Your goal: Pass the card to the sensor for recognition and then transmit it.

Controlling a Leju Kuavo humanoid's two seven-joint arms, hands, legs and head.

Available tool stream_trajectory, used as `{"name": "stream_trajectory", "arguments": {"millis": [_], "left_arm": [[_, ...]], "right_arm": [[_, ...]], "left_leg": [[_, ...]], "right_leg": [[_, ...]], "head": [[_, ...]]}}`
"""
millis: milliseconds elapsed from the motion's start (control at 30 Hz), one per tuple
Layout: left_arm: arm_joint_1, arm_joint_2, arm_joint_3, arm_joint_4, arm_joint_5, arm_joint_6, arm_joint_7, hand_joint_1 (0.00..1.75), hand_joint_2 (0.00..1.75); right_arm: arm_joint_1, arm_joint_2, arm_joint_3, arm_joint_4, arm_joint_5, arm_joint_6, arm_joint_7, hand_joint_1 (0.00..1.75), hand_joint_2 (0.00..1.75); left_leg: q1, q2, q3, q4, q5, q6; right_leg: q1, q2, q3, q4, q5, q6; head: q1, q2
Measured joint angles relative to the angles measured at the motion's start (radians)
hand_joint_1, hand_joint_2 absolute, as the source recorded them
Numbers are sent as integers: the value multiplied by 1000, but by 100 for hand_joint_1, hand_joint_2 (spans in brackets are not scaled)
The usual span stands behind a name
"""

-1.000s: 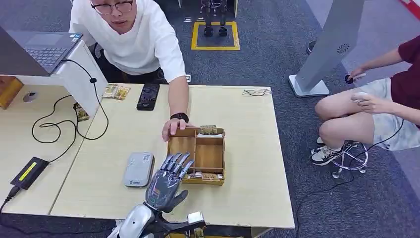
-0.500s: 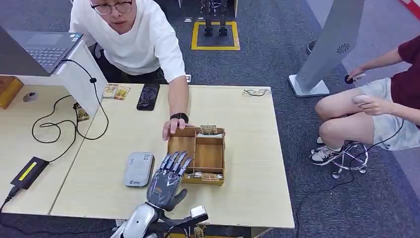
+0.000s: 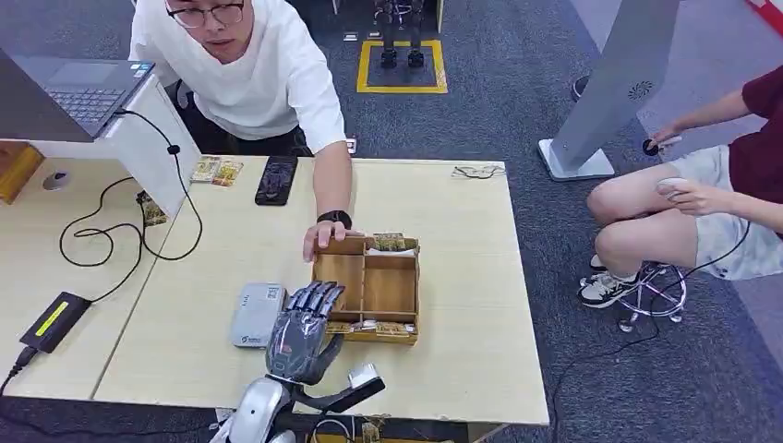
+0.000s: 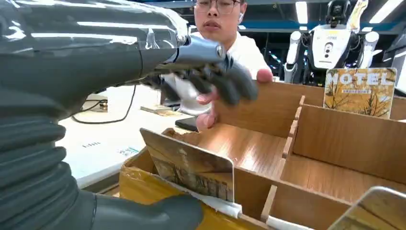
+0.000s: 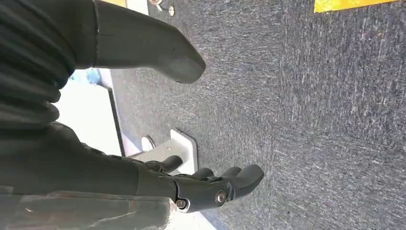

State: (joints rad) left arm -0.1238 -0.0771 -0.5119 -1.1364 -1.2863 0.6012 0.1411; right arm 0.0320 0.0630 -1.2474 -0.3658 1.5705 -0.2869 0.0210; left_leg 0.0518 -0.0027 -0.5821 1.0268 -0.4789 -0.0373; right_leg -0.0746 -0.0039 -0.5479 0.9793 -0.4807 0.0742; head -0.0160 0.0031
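Leaning in the near-left slot of the wooden tray [image 3: 366, 277], a card [image 4: 191, 167] stands tilted against the front wall, its top edge free above the rim. The left hand [image 3: 300, 337] hovers over that corner, fingers [image 4: 225, 81] curled downward above the card, thumb [image 4: 148, 213] low outside the tray's front wall; it holds nothing and does not touch the card. A second card [image 4: 360, 92], marked MOTEL, stands in the far slot. The tray has five slots. A person's hand [image 3: 319, 238] rests on the tray's far-left corner. The sensor [image 3: 258, 315] lies just left of the tray. The right hand [image 5: 210, 187] hangs over carpet, fingers loosely curled, empty.
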Motion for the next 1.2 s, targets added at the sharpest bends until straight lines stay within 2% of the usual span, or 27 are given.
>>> {"name": "stream_trajectory", "arguments": {"millis": [400,767,967,1200], "left_arm": [[13,-6,18,-2,0,-17,-8,175,175],[18,-3,18,-7,22,1,-92,175,175],[17,0,18,-29,117,78,-158,175,175],[-17,-1,18,-116,201,82,-198,175,175]], "right_arm": [[5,13,-2,-22,0,12,-3,0,175],[5,14,-2,-32,0,13,-15,0,175],[5,14,-1,-28,0,-1,-21,0,175],[2,14,0,-12,0,-16,-25,0,175]], "left_leg": [[0,0,0,0,0,0],[0,0,0,0,0,0],[0,0,0,0,0,0],[0,0,0,0,0,0]], "right_leg": [[0,0,0,0,0,0],[0,0,0,0,0,0],[0,0,0,0,0,0],[0,0,0,0,0,0]], "head": [[0,0],[0,0],[0,0],[0,0]]}}
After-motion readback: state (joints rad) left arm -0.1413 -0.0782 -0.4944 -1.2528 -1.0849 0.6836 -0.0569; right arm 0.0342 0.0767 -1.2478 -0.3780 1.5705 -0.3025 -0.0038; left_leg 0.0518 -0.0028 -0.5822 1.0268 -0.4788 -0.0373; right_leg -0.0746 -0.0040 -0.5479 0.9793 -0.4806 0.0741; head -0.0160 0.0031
